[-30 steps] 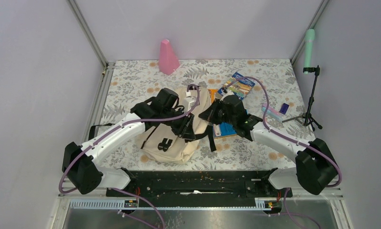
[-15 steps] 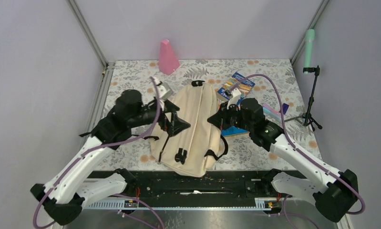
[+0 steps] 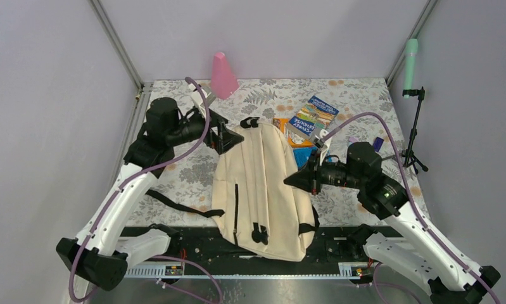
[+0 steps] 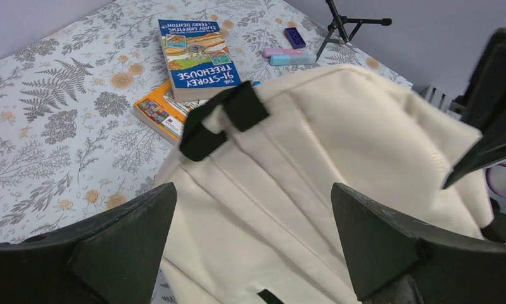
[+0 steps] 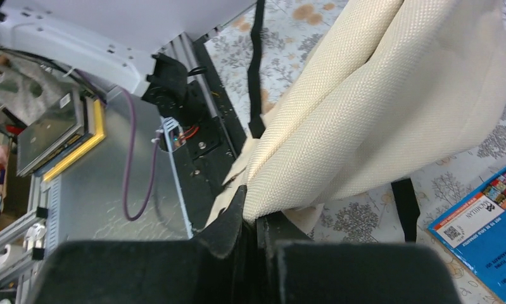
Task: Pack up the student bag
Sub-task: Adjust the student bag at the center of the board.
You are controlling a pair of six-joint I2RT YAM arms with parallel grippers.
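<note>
The bag [image 3: 263, 183] lies lengthwise at centre frame, bottom hanging over the table's [image 3: 174, 114] near edge. My right tool [image 5: 250, 206] pinches its side fabric, I judge to anchor it. My left tool [image 4: 250, 191] hovers spread by the top handle [image 4: 221, 120], ready to open it.

Soft, even light falls from above in the overhead view. The walls read flat pale grey, shadows are faint and soft-edged, and nothing glares. The bag [image 3: 263, 177] is bright but not washed out. In the left wrist view the left gripper [image 4: 251, 190] is dark and blurred toward 6 o'clock, while the book [image 4: 199, 60] at 12 o'clock stays readable. In the right wrist view the cloth weave is sharp, and the right gripper [image 5: 250, 215] at 6 o'clock is a soft black mass.
</note>
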